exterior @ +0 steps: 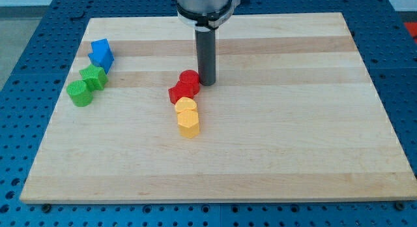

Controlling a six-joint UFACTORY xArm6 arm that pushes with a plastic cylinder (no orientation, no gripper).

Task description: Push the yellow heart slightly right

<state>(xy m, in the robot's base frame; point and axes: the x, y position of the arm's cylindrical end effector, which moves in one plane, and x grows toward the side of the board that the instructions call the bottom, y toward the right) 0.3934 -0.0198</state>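
Note:
The yellow heart [186,107] lies near the board's middle, touching a yellow hexagon-like block [188,124] just below it. Two red blocks sit above it: a red round-topped block [189,79] and a red block [179,92] that touches the yellow heart's top. My tip [207,81] is on the board just right of the upper red block, above and to the right of the yellow heart, apart from it.
A blue block [101,53] and two green blocks [94,77] [80,93] form a cluster at the view's left. The wooden board [293,142] ends at a blue pegboard table on all sides.

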